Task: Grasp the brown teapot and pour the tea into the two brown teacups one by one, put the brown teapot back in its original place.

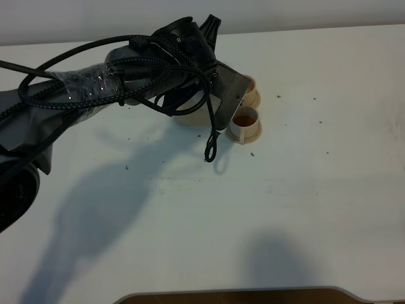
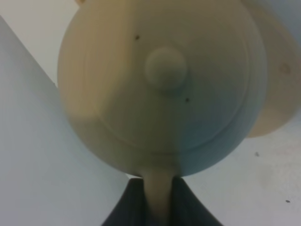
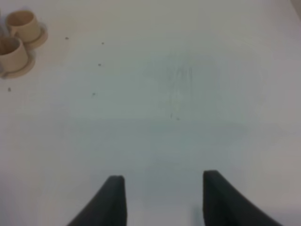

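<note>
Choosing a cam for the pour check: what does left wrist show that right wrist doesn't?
Left wrist only: the brown teapot seen from above, with its lid knob, its handle clamped in the shut left pincer, and a round beige saucer partly hidden by the pot.
Right wrist only: the two brown teacups on their small saucers, far from the open, empty right pincer.
Both: the white table with a few dark specks.
</note>
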You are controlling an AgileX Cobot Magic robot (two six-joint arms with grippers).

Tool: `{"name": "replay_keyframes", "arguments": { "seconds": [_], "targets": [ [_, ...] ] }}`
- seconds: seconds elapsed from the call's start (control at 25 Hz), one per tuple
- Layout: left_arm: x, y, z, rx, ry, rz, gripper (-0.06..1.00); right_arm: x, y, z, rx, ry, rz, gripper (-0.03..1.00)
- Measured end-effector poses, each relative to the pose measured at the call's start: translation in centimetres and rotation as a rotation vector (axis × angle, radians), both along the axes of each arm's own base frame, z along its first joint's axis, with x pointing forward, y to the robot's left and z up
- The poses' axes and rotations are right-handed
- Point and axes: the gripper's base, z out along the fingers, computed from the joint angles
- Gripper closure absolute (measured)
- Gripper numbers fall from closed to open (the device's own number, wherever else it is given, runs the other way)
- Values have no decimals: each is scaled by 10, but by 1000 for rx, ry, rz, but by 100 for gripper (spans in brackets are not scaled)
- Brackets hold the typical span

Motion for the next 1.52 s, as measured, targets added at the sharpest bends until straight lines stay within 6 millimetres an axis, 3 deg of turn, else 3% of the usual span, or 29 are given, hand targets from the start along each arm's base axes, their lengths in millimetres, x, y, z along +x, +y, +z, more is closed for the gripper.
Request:
{"name": "replay_keyframes", "arguments": {
  "seconds": [1.52],
  "targets": [
    [2, -5, 4, 79, -70, -122, 84, 0, 0, 0, 0, 0, 0, 57]
  ]
}}
